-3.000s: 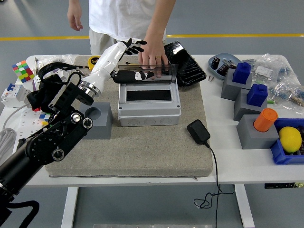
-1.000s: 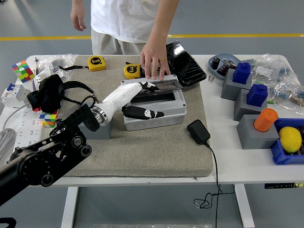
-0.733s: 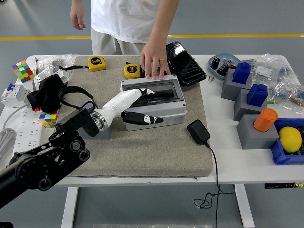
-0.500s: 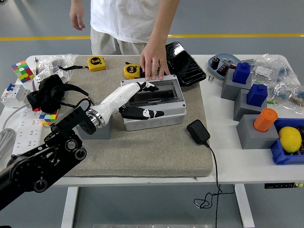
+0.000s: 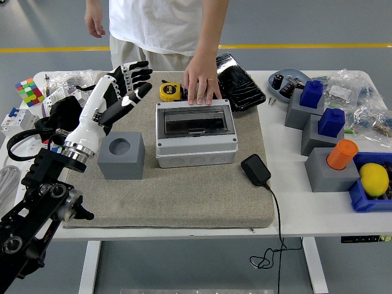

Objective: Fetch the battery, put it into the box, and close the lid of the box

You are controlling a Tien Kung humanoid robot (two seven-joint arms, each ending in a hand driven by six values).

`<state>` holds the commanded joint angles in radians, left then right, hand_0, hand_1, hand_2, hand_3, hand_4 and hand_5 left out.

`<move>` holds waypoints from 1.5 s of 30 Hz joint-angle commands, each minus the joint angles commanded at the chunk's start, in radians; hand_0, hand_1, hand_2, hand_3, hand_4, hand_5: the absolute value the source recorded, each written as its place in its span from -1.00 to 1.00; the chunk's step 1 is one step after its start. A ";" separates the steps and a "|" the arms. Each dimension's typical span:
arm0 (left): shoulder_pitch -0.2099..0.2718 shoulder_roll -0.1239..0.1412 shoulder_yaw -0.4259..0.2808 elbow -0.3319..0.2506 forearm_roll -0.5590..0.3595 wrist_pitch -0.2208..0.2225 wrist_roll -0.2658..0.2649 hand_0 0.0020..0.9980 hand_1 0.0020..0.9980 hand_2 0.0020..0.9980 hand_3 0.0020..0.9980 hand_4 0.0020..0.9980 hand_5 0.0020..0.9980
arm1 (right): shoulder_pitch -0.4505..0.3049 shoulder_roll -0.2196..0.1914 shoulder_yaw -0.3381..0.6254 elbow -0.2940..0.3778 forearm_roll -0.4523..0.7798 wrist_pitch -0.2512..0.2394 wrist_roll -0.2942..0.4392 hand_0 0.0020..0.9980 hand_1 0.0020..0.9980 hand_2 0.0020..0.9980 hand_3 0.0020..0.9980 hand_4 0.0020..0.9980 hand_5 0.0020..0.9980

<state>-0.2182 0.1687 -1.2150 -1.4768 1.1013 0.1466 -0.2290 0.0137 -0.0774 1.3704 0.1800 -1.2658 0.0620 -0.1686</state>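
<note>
Your left hand [image 5: 119,89], white with black finger joints, is raised above the left part of the grey felt mat [image 5: 184,196] with its fingers spread apart and holding nothing. Directly below and just toward you from the hand sits a grey foam block with a round socket [image 5: 121,155]; the socket shows no contents. To the right of the hand, and near it, stands the grey rectangular plastic box [image 5: 195,133], with its dark transparent lid [image 5: 193,119] lying flat and closed on top. The battery cannot be seen; whether it lies inside the box cannot be told through the lid. Beyond the box, a person's hand [image 5: 203,86] rests with fingertips touching the box's far edge. Just right of your hand, between it and the person's hand, lies a yellow round tape measure [image 5: 169,92]. Beyond the person's hand lies a glossy black tray [image 5: 239,82]. Further right, near the box's front right corner, a black power adapter [image 5: 256,169] rests on the mat.
</note>
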 joint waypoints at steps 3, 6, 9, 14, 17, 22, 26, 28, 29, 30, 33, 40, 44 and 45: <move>0.049 -0.008 -0.079 -0.002 -0.129 -0.007 -0.023 0.32 0.44 0.40 0.49 1.00 0.16 | 0.000 0.000 0.007 0.000 -0.006 0.000 -0.001 0.22 0.32 0.37 0.18 0.99 0.11; 0.082 -0.012 -0.137 -0.002 -0.208 -0.006 -0.037 0.32 0.44 0.40 0.49 1.00 0.16 | 0.002 0.001 0.011 0.000 -0.007 -0.001 -0.001 0.22 0.32 0.37 0.18 0.99 0.11; 0.109 -0.011 -0.180 -0.004 -0.264 -0.008 -0.048 0.03 0.31 0.32 0.44 1.00 0.07 | 0.002 0.001 0.013 0.000 -0.007 -0.001 -0.001 0.22 0.32 0.37 0.18 0.99 0.11; 0.145 -0.011 -0.230 -0.009 -0.292 -0.008 -0.061 -0.02 0.27 0.30 0.44 1.00 0.05 | 0.006 0.001 0.019 0.000 -0.012 0.000 -0.003 0.22 0.32 0.37 0.18 0.99 0.11; 0.162 -0.012 -0.252 -0.011 -0.292 -0.008 -0.062 -0.02 0.27 0.30 0.44 1.00 0.05 | 0.010 -0.001 0.017 0.000 -0.010 -0.001 -0.001 0.22 0.32 0.37 0.18 0.99 0.11; 0.181 -0.009 -0.269 -0.011 -0.293 -0.011 -0.058 -0.08 0.19 0.24 0.43 1.00 0.02 | 0.015 0.000 0.016 0.000 -0.012 0.000 -0.002 0.22 0.32 0.37 0.18 0.99 0.11; 0.185 -0.009 -0.277 -0.012 -0.292 -0.012 -0.056 -0.09 0.17 0.24 0.43 1.00 0.06 | 0.014 0.001 0.017 0.000 -0.017 0.001 -0.004 0.22 0.32 0.37 0.18 0.99 0.11; 0.185 -0.010 -0.281 -0.013 -0.292 -0.012 -0.055 -0.09 0.17 0.24 0.43 1.00 0.06 | 0.014 0.001 0.019 0.000 -0.021 0.001 -0.005 0.22 0.32 0.37 0.18 0.99 0.11; 0.184 -0.010 -0.283 -0.013 -0.291 -0.012 -0.054 -0.09 0.17 0.24 0.43 1.00 0.06 | 0.015 0.001 0.020 0.000 -0.022 0.001 -0.005 0.22 0.32 0.37 0.18 0.99 0.11; 0.183 -0.010 -0.285 -0.013 -0.291 -0.013 -0.054 -0.09 0.17 0.24 0.43 1.00 0.06 | 0.016 0.001 0.019 0.000 -0.022 0.001 -0.005 0.22 0.32 0.37 0.18 0.99 0.11; 0.182 -0.008 -0.284 -0.013 -0.291 -0.013 -0.052 -0.10 0.17 0.24 0.42 1.00 0.08 | 0.018 0.000 0.019 0.000 -0.021 0.000 -0.004 0.22 0.32 0.37 0.18 0.99 0.11; 0.181 -0.007 -0.285 -0.008 -0.286 -0.014 -0.045 -0.10 0.17 0.24 0.42 1.00 0.07 | 0.020 0.001 0.023 0.000 -0.026 0.000 -0.006 0.22 0.32 0.37 0.18 0.99 0.11; 0.184 -0.007 -0.287 -0.007 -0.284 -0.015 -0.041 -0.10 0.16 0.24 0.42 1.00 0.05 | 0.019 0.003 0.024 0.000 -0.029 0.001 -0.007 0.22 0.32 0.37 0.18 0.99 0.11; 0.185 -0.007 -0.287 -0.006 -0.284 -0.015 -0.040 -0.10 0.16 0.24 0.42 1.00 0.05 | 0.018 0.004 0.026 0.000 -0.031 0.001 -0.007 0.22 0.32 0.37 0.18 0.99 0.11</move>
<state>-0.0331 0.1616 -1.5023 -1.4832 0.8175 0.1313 -0.2694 0.0320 -0.0738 1.3960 0.1800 -1.2967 0.0629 -0.1759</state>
